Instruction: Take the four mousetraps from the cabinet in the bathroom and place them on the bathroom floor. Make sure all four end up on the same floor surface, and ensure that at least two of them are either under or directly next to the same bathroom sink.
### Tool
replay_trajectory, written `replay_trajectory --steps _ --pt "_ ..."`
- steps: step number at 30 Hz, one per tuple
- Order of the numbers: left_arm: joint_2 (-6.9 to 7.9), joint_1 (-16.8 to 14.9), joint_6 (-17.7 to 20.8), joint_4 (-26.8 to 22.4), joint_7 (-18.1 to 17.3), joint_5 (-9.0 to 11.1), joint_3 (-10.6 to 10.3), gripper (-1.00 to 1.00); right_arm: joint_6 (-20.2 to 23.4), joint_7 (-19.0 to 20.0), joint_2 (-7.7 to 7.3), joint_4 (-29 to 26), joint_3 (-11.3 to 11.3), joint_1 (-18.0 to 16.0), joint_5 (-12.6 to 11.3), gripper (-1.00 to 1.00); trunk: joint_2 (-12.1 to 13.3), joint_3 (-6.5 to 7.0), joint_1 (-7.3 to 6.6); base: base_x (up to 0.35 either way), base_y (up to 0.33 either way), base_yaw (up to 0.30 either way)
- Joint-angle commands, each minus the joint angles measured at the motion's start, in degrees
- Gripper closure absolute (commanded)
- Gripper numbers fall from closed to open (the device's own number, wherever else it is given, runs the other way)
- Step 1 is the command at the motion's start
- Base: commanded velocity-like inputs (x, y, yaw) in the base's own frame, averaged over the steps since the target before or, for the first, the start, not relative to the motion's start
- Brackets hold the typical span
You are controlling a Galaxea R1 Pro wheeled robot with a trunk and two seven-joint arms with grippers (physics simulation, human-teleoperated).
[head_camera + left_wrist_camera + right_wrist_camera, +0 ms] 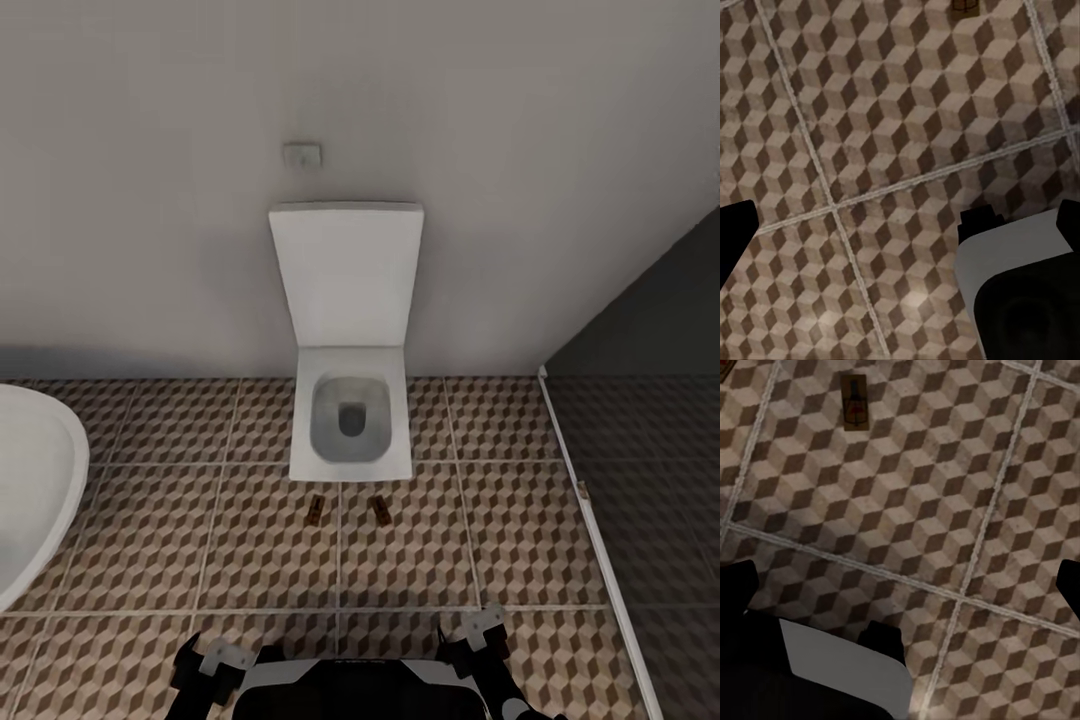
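Both sets of fingers are spread apart and carry nothing: the left gripper and right gripper hang low over the bathroom floor. Just ahead, two mousetraps lie flat on the tiles in front of the toilet, close together but apart. That puts them on one shared surface, though probably not beside the sink, whose rim sits well to the left. The toilet bowl looks empty.

Both tools low, open, empty
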Motion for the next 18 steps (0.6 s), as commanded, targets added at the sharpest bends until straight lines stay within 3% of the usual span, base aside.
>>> replay_trajectory --steps 1,18 --pt "-0.02 0.0 -0.3 0.2 0.1 0.4 -0.5 -1.00 0.0 -0.6 0.02 0.1 0.2 0.0 0.5 -1.00 0.4 0.22 -0.21 0.000 0.000 0.000" --pt "0.04 0.6 -0.2 0.2 0.1 0.4 -0.5 -1.00 0.0 -0.7 0.02 0.1 0.2 0.0 0.5 -1.00 7.2 4.73 -3.94 0.000 0.000 0.000"
